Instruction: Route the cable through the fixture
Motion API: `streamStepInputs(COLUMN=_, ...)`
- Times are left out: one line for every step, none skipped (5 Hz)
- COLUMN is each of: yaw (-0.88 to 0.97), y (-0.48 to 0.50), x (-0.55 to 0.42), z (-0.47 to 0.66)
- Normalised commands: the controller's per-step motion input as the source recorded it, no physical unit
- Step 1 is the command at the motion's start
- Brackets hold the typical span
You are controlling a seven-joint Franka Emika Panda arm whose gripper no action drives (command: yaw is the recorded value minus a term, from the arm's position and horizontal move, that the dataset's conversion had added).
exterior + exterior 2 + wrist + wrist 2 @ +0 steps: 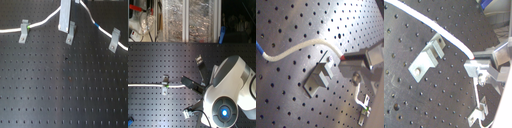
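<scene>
obstacles: three brackets (pixel 70 34), cable (pixel 42 21) | free: lower pegboard (pixel 60 90)

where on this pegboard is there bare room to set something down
The pegboard below the three clips is bare in the first exterior view. The top strip is crowded: the cable, left clip, middle clip, right clip and the pincer.

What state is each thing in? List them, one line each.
cable: gripped mid-length, raised above the middle clip.
gripper: shut on the cable.
clip by the green band: cable runs through it.
middle clip: empty, no cable in it yet.
clip past the blue band: cable passes at it; whether it is seated is unclear.
</scene>
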Motion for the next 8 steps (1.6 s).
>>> streamStepInputs(yaw=0.01, y=-0.032, x=-0.057, z=0.0)
streamStepInputs(yaw=0.0, y=0.316, x=-0.612, z=-0.01)
streamStepInputs(yaw=0.0, y=0.524, x=-0.346, z=-0.01)
streamStepInputs(yaw=0.17, y=0.364, x=-0.1, z=-0.04)
streamStepInputs(yaw=0.6, y=0.074, x=0.028, z=-0.08)
streamStepInputs(yaw=0.6, y=-0.032, x=0.074, z=-0.07)
streamStepInputs(yaw=0.0, y=-0.294, x=0.255, z=-0.09)
streamStepInputs(yaw=-0.43, y=-0.437, x=0.179, z=-0.01)
